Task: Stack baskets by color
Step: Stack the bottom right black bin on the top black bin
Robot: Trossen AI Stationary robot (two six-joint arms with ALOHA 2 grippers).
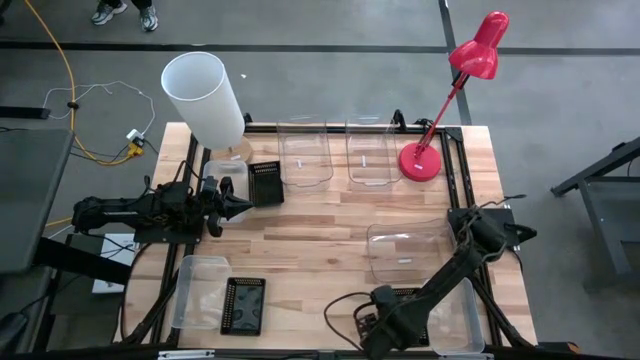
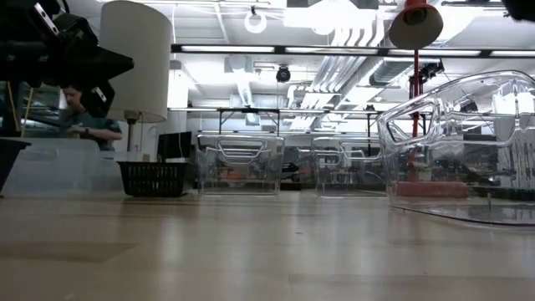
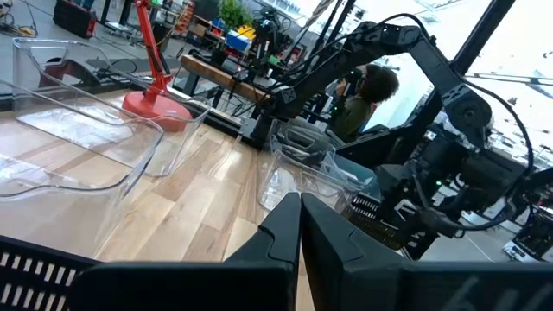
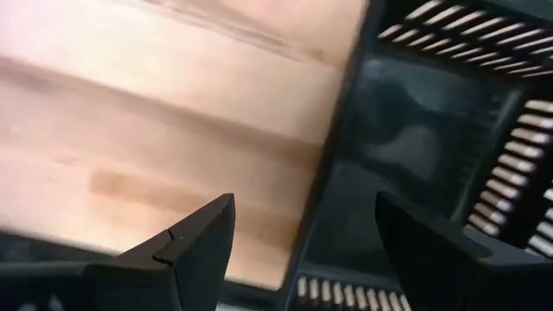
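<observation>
Left gripper [image 1: 240,204]: fingers pressed together, empty, near the table's [image 1: 320,240] left edge.
Right gripper [image 4: 302,250]: jaws wide, over a black basket [image 4: 432,147] (front edge).

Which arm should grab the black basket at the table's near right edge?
Right. The right gripper hangs open directly over that black basket; the left gripper is shut, far off near another black basket.

Even overhead light fell on the table [image 1: 330,230], with soft, faint shadows. In the low view, ceiling lights flared white and clear baskets [image 2: 460,142] caught reflections; the near tabletop was blurred. The right wrist view was smeared by motion blur. In the left wrist view, bright windows washed out the background.
</observation>
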